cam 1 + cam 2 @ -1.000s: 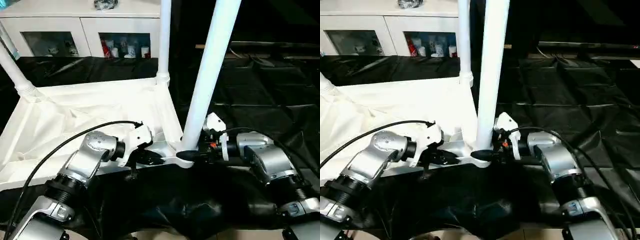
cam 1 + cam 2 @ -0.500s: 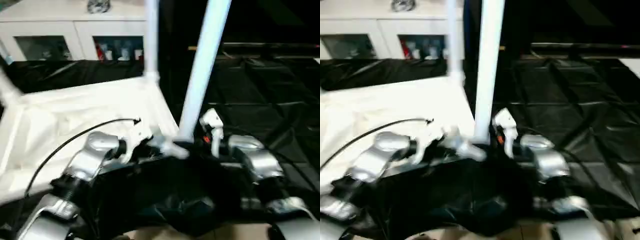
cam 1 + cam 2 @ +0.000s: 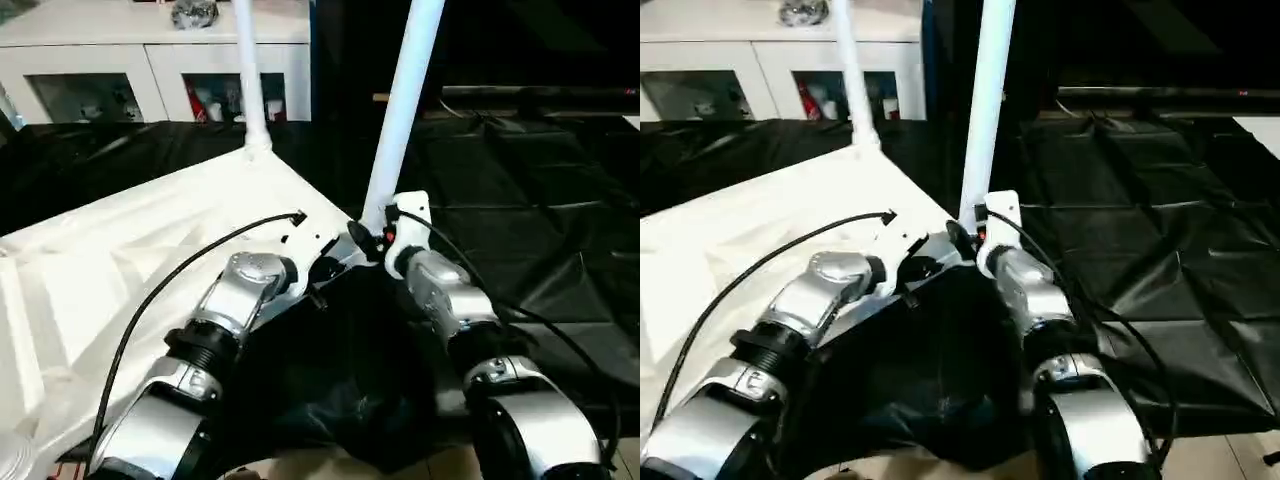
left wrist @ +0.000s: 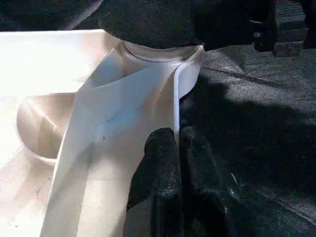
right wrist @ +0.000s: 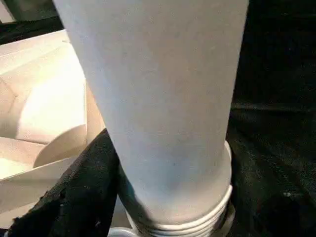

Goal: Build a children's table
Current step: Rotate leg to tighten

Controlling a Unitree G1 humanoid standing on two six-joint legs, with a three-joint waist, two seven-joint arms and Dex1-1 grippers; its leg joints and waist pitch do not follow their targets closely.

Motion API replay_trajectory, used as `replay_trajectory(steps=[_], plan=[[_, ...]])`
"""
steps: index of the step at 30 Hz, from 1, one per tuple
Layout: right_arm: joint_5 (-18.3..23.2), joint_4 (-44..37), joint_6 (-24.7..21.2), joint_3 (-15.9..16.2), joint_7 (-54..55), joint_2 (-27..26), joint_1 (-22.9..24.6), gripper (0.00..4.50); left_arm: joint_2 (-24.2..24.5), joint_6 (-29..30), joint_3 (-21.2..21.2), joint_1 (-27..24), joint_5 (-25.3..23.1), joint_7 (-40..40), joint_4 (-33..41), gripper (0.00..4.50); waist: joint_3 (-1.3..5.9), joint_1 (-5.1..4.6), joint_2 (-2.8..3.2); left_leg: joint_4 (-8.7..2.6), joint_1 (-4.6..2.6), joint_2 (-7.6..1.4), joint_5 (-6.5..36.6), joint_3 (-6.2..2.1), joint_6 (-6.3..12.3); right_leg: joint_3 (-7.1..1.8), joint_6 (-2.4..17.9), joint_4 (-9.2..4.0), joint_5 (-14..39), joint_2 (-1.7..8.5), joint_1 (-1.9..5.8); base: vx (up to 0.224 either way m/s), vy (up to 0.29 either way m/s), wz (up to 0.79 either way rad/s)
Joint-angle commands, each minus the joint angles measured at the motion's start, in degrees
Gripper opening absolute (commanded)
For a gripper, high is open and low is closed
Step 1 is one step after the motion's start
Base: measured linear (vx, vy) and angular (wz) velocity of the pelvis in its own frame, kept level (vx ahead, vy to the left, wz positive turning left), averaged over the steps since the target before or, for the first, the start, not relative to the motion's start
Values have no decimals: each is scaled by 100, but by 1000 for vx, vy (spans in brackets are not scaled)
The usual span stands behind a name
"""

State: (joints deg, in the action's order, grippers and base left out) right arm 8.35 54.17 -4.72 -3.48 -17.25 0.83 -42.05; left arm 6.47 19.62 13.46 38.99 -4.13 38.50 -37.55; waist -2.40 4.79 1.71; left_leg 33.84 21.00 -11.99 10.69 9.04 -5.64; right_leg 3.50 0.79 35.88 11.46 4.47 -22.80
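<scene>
The children's table lies upside down: its white ribbed underside [image 3: 140, 260] faces up on the black sheet. One white tube leg [image 3: 402, 110] stands in the near corner socket, and another leg [image 3: 250, 80] stands in the far corner. My left gripper [image 3: 322, 272] is shut on the top's thin rim just beside the near corner; in the left wrist view its fingertips [image 4: 163, 148] pinch that rim [image 4: 175, 98]. My right gripper [image 3: 366, 240] is closed around the base of the near leg [image 5: 158, 98], one black finger [image 5: 74, 197] lying against it.
A white cabinet with glass doors [image 3: 150, 70] stands behind the table. Black sheeting [image 3: 540, 200] covers the floor to the right. A crumpled fold of it [image 3: 330, 400] lies between my forearms.
The table's near corner has moved away from me and the top has turned, with the far leg swinging left. Both arms have stretched forward with it, grips unchanged.
</scene>
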Motion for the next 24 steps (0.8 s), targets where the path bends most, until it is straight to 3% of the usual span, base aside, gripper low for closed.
replay_trajectory(steps=[1,5,6,10,15,20,21,24], plan=[[-22,540,-263,190,-104,-363,164,328,-196,-433,132,237,147,148,179,0,334,-3,33,-423,-18,-57,1192,26,80,-209,1204,-487,848,321,285,0,0,0],[-70,373,-66,212,-331,-301,139,361,-66,-563,167,154,107,295,214,0,331,-8,22,-431,-27,-58,1287,30,87,-219,1175,-510,1074,329,278,0,0,0],[-88,262,-61,211,-468,-223,118,376,2,-602,168,95,99,377,281,0,343,4,3,-423,-14,-58,1148,34,120,-221,1182,-492,891,325,295,0,0,0],[-226,21,-34,352,-684,60,148,396,138,-785,187,-1,65,529,341,0,362,7,16,-390,9,-56,775,38,236,-213,1312,-424,258,315,317,0,0,0],[-217,-628,-154,478,-1217,485,378,443,335,-880,231,-198,213,985,592,0,355,30,-10,-391,-1,-71,745,49,321,-212,1350,-425,252,325,325,0,0,0],[-159,-1711,-324,820,-2563,1166,892,443,657,-1101,301,-432,398,1661,904,0,366,105,-6,-372,11,-91,611,53,440,-206,1327,-393,1,311,338,0,0,0],[-146,-1887,-255,919,-2879,1336,1000,443,724,-1133,314,-477,442,1819,945,0,360,92,22,-373,16,-88,605,55,440,-208,1331,-391,-15,303,327,0,0,0],[-16,-2203,-316,1038,-3428,1601,1167,443,837,-1169,321,-569,546,2136,1045,0,352,102,4,-371,14,-88,688,63,472,-201,1333,-408,49,302,332,0,0,0]])
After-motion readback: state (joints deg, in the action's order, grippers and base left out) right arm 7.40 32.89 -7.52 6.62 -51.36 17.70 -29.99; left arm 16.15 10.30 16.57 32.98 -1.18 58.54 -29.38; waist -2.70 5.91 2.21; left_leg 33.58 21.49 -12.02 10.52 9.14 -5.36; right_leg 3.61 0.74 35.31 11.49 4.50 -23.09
